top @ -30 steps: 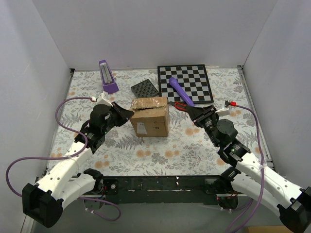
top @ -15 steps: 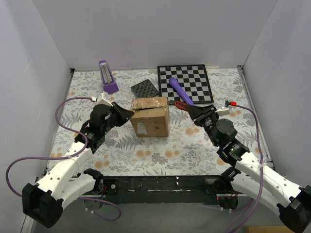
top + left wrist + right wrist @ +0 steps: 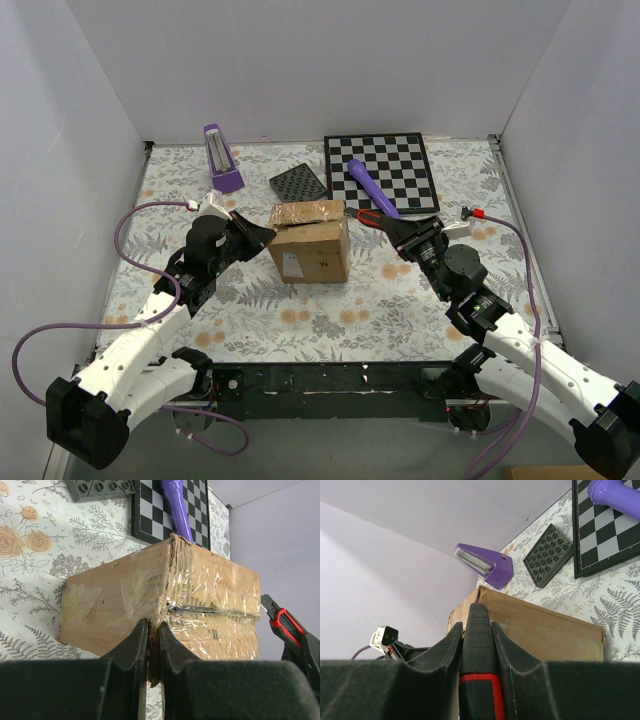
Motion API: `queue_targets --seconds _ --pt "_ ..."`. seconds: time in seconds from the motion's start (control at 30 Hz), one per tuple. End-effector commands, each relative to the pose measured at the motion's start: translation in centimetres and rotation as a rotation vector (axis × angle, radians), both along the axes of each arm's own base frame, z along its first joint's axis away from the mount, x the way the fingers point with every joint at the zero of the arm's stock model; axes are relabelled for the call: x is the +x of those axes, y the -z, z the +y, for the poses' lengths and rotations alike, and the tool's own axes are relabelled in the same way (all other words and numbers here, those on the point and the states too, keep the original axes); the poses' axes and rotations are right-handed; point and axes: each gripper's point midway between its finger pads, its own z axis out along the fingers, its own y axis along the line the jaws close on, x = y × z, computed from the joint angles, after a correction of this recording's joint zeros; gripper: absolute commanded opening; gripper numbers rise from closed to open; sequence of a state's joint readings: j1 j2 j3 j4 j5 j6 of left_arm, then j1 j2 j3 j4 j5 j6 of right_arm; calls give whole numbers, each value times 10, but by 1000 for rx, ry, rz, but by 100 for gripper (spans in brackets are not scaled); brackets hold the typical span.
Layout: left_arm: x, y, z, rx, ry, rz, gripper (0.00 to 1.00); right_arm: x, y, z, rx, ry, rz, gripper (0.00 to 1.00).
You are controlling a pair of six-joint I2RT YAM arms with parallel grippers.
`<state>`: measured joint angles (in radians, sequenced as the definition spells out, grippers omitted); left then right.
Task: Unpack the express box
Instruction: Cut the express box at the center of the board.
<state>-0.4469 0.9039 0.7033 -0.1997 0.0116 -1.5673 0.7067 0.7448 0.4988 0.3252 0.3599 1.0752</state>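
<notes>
Labels first: the express box [image 3: 308,240] has a small white printed label [image 3: 297,264] on the face toward the arms, txt too small to read from top cam. No brand or other writing legible anywhere, except a printed M on that same face. Glossy clear tape over the top flaps, wrinkled. In my left wrist cam a dark slit shows along the seam.

Box pos: roughly centre of the floral surface [image 3: 330,310], upright, between my two arms, well short of the chessboard [image 3: 392,160] behind it.

L arm: reaches in from the left, forearm angled up and inward, wrist pointing at the box's upper left edge. Left gripper [image 3: 153,627] is nearly fully closed, just a thin slot btwn the fingers, tips right at the box's near corner. Can't tell if it's pinching tape or cardboard there.

R arm: comes in from the right, elbow low, wrist pointed left toward the box's upper right side. Right gripper [image 3: 477,629] is clamped on a black/red utility knife [image 3: 281,622], handle squeezed btwn both fingers, nose aimed at the top edge of the box. Contact w/ the box unclear.

Also on the surface: purple cylinder [image 3: 370,186] lying across the chessboard's corner, dark studded plate [image 3: 299,183], purple wedge-shaped item [image 3: 222,158] far left.
</notes>
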Motion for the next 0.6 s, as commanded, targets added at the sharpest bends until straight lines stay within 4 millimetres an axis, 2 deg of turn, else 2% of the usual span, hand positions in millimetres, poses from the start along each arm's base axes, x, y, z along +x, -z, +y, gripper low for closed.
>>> queue_targets --seconds 0.0,0.3,0.57 --pt "3 -24 0 -46 -7 -68 0 -2 -22 6 79 -32 -43 1" --pt "10 -28 13 -33 -104 -74 0 -9 -17 11 79 -76 -10 1" --pt "15 -32 16 -4 -170 -66 0 -16 -12 25 90 -158 30 1"
